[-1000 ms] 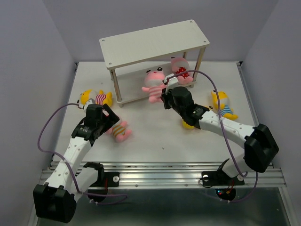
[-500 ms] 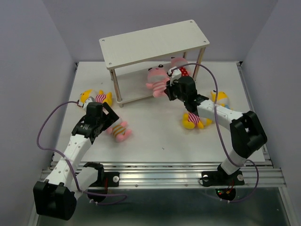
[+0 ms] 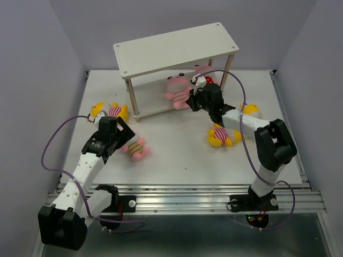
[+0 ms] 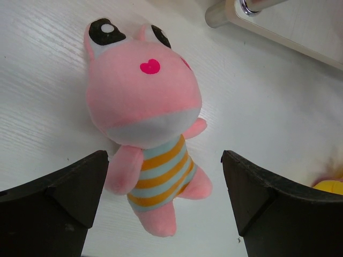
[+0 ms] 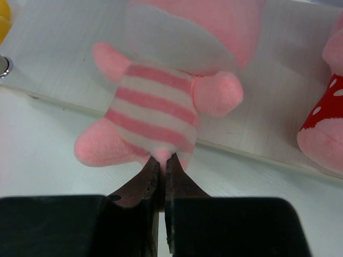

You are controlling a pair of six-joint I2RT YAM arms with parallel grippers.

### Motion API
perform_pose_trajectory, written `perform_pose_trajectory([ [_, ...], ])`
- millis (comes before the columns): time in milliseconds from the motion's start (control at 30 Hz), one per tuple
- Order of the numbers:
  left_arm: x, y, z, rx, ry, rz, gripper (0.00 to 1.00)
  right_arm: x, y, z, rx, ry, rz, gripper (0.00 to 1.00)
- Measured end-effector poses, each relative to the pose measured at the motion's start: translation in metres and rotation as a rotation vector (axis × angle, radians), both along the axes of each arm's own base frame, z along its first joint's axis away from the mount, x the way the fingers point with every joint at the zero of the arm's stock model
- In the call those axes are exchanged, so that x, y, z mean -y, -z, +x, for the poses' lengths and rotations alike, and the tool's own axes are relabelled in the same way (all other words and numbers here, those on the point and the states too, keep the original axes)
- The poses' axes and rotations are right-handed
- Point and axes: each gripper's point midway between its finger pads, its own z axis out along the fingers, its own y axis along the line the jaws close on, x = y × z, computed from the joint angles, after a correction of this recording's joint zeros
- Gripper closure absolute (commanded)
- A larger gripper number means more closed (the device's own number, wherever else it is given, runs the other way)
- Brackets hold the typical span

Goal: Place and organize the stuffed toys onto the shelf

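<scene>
**Two pink toys on the lower tier, four more waiting on the table**

The striped pink toy [image 5: 155, 107] lies on the lower board [image 5: 59, 48] of the shelf [image 3: 177, 48], head toward the back and legs over the front edge. My right gripper [image 5: 162, 171] has its jaws pressed together on one of those legs, so I count this toy as delivered but not yet let go. Just to its right on the same board sits the dotted toy [image 5: 324, 123], close to the striped one; I cannot tell whether they touch. From the top camera, both are visible in front of the top board [image 3: 214, 37], which carries no toy that I can see.

Out on the table [image 3: 182, 155], my left gripper [image 4: 165, 160] hangs with its fingers spread wide on either side of the orange-striped toy [image 4: 147, 123], which lies face up and untouched. I read that as the next pick. Three yellow ones are also on the table: the left yellow toy [image 3: 107, 111] near the shelf's left leg, the near yellow toy [image 3: 222, 138] beside my right forearm, and the far yellow toy [image 3: 253, 111] partly covered by that arm.

By my count two of six are shelved and four remain, and the neat lining-up has hardly begun. The striped toy will likely need nudging deeper once released.
</scene>
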Motion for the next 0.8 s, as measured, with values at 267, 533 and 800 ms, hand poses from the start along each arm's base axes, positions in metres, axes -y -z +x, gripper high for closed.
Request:
perform_pose_trajectory([
  [267, -0.001, 0.0, 0.0, 0.0, -0.003, 0.004, 0.01, 0.004, 0.003, 0.01, -0.006, 0.011, 0.019, 0.96],
  [533, -0.003, 0.0, 0.0, 0.001, -0.008, 0.011, 0.01, 0.004, 0.003, 0.018, -0.016, -0.001, 0.045, 0.94],
  [800, -0.006, -0.002, 0.0, -0.001, -0.017, 0.026, 0.01, 0.0, 0.011, 0.015, -0.038, -0.029, 0.047, 0.91],
])
